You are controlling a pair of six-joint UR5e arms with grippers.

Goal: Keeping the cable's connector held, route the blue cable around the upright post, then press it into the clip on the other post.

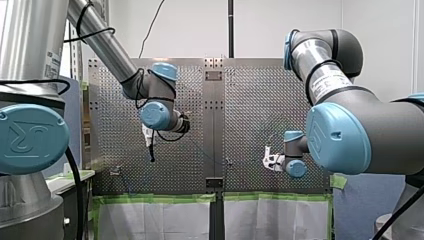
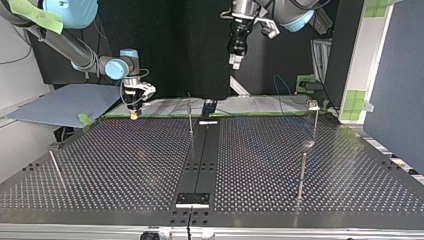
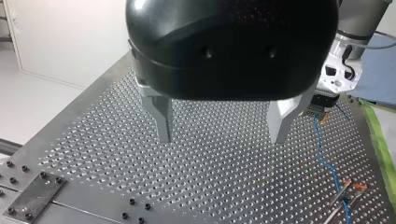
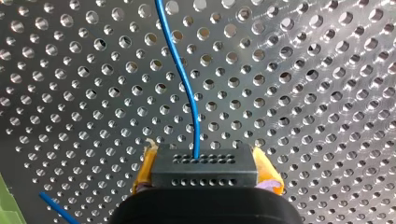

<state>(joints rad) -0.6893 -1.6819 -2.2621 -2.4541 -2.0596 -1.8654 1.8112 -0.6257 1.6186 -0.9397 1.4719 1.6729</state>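
Note:
In the right wrist view my right gripper (image 4: 205, 179) is shut on a black connector (image 4: 204, 164), its yellow pads (image 4: 144, 173) on either side. The blue cable (image 4: 183, 79) leaves the connector and runs ahead over the perforated plate. The left wrist view shows my left gripper (image 3: 222, 136) open and high above the table, nothing between its metal fingers (image 3: 161, 116). Beside it the blue cable (image 3: 323, 156) trails from my right gripper (image 3: 332, 86) to two thin posts (image 3: 344, 192). At the top view's left my right gripper (image 2: 134, 109) hangs low; my left gripper (image 2: 236, 56) is raised at the middle.
Thin upright posts stand on the perforated table (image 2: 125, 165): one near the centre strip (image 2: 190, 117), one topped with a clip (image 2: 314, 106), one nearer (image 2: 302, 172), one at the top view's left (image 2: 56, 167). Green tape (image 2: 350, 100) lines the far edge.

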